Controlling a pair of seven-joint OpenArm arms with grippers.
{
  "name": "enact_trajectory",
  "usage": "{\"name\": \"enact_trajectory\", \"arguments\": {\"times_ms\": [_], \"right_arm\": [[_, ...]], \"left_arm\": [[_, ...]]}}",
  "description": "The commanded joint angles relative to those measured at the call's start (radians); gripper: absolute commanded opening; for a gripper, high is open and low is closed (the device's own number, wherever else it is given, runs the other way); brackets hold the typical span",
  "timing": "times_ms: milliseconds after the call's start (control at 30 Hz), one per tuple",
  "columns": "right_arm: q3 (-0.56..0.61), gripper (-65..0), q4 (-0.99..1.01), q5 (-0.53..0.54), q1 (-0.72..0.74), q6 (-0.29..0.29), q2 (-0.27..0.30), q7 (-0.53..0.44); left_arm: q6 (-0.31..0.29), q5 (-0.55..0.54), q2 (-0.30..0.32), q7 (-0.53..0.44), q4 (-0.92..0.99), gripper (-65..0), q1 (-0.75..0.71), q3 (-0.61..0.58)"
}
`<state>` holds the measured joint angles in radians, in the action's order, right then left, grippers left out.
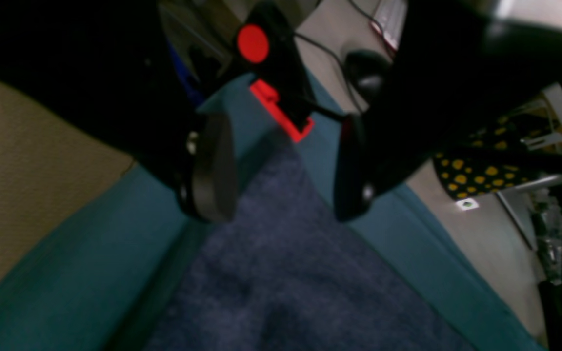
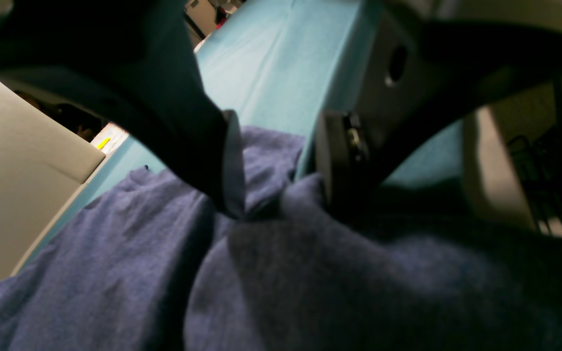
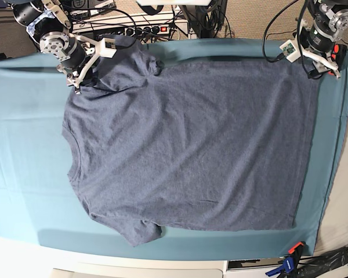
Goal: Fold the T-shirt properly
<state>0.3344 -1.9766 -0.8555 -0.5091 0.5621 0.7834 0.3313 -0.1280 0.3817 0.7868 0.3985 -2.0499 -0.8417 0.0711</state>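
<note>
1. The surface [image 3: 23, 197] was covered with a plain teal cloth, and cables and a power strip lay behind its far edge.

2. The T-shirt [image 3: 185, 150] lay spread almost flat on this cloth, plain side up, with no lettering showing. Its hem side was under the left tool [image 3: 323, 68] and its sleeve and shoulder side was under the right tool [image 3: 76, 75].

3. The left tool [image 1: 281, 165] hung well above the hem corner with its two fingers spread wide. Nothing was between them; blue-grey cloth was seen below the gap.

4. The right tool [image 2: 281, 161] stood with its fingers partly apart, well above the table by a raised bunch of fabric at the upper sleeve. A ridge of fabric rose between the fingers, but I cannot tell if it was really pinched or only touched.

5. The step in hand seemed to be taking the far edge at both ends.

6. To do it well, I think the left tool should go lower until one finger slides under the hem edge, and only then close.

7. The right tool should catch only the T-shirt and not the teal cloth beneath it.

8. Both ends should be lifted together and evenly, otherwise the fold line may become slanted.
</note>
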Motion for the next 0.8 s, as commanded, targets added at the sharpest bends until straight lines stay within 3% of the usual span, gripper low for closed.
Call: {"name": "enact_trajectory", "arguments": {"times_ms": [0, 267, 567, 767], "right_arm": [[0.001, -40.4, -0.006, 0.018, 0.005, -0.012, 0.006, -0.048], [0.008, -40.4, -0.006, 0.027, 0.005, -0.008, 0.006, -0.059], [0.17, -40.4, -0.007, -0.022, 0.014, -0.013, 0.005, -0.046], [0.179, -40.4, -0.007, -0.025, 0.014, -0.013, -0.029, -0.049]], "left_arm": [[0.015, 0.006, 0.011, -0.01, -0.012, -31.3, -0.003, 0.005], [0.015, 0.006, 0.011, -0.01, -0.012, -31.3, -0.003, 0.005], [0.015, 0.006, 0.011, -0.01, -0.012, -31.3, -0.003, 0.005], [0.015, 0.006, 0.011, -0.01, -0.012, -31.3, -0.003, 0.005]]}}
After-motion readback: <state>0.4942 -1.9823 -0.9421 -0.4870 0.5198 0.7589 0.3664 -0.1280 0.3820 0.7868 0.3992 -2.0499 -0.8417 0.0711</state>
